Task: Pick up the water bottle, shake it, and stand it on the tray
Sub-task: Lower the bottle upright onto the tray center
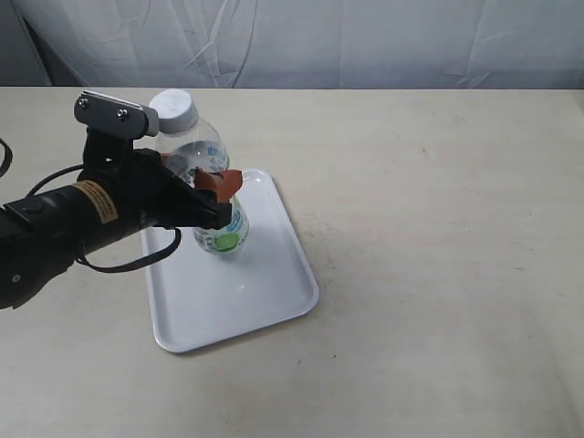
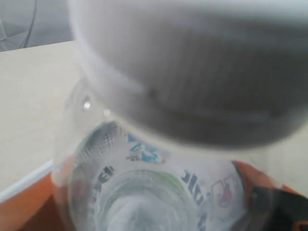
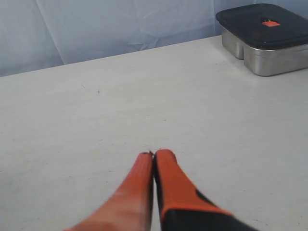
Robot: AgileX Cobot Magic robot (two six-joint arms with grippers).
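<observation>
The water bottle (image 1: 205, 173), clear with a white cap and a white-and-green label, stands upright over the far part of the white tray (image 1: 246, 292). My left gripper (image 1: 208, 187) is shut on the bottle's middle, an orange finger on each side. In the left wrist view the bottle (image 2: 159, 183) fills the picture, with its cap blurred and close, and orange fingers (image 2: 255, 180) at both sides. Whether its base touches the tray is not clear from the pictures. My right gripper (image 3: 154, 155) is shut and empty over bare table; it does not show in the exterior view.
A metal box with a dark lid (image 3: 264, 36) stands at the table's far edge in the right wrist view. A pale curtain hangs behind the table. The left arm's black body and cable (image 1: 64, 228) lie over the tray's left side.
</observation>
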